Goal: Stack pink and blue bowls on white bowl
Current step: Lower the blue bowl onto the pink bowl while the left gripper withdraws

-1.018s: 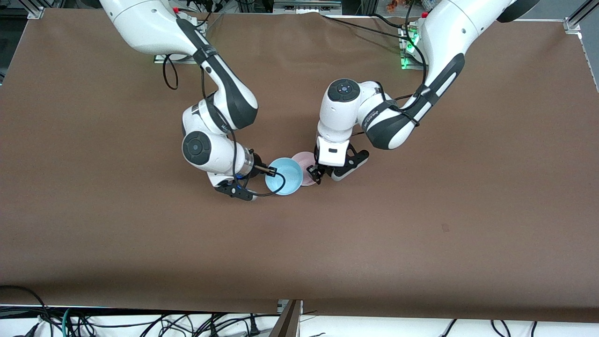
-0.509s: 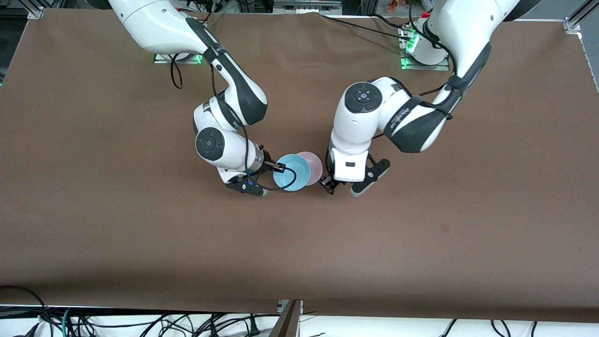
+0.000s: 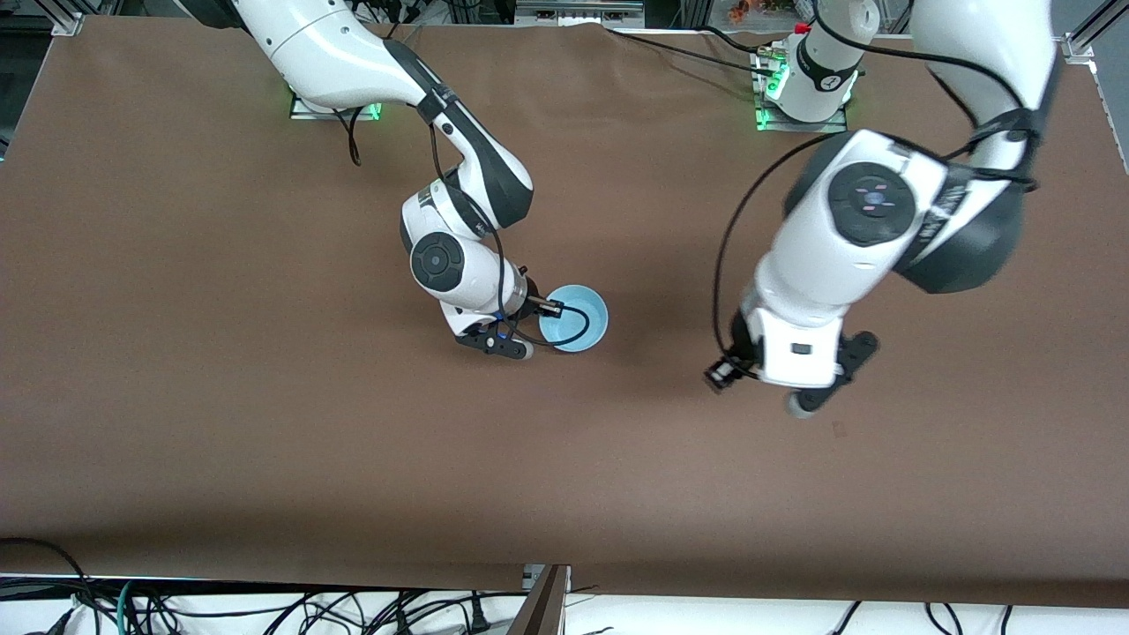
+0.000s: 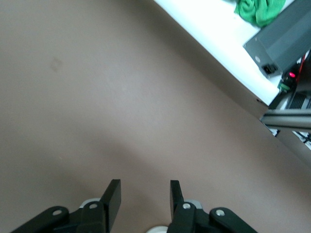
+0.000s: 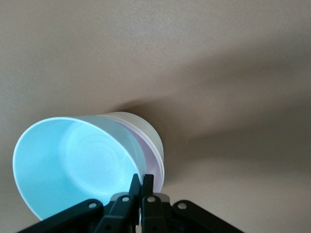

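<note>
The light blue bowl [image 3: 575,319] [image 5: 73,167] is near the table's middle, and my right gripper [image 3: 549,309] [image 5: 141,178] is shut on its rim. In the right wrist view the blue bowl lies nested in the pink bowl [image 5: 154,167], whose rim shows just outside it. A whitish wall of the white bowl [image 5: 141,124] wraps round both. From the front the blue bowl hides the pink and white ones. My left gripper [image 3: 721,377] [image 4: 145,187] hangs open over bare table toward the left arm's end, with nothing between its fingers.
Brown table cover [image 3: 265,441] all round the bowls. The left wrist view shows the table's edge, with a green cloth [image 4: 260,9] and a grey box [image 4: 284,43] off the table past it. Cables [image 3: 265,613] hang below the table edge nearest the front camera.
My left arm has drawn away from the bowls toward its own end and risen. The right gripper has carried the blue bowl over the pink bowl, which no longer shows from the front.
</note>
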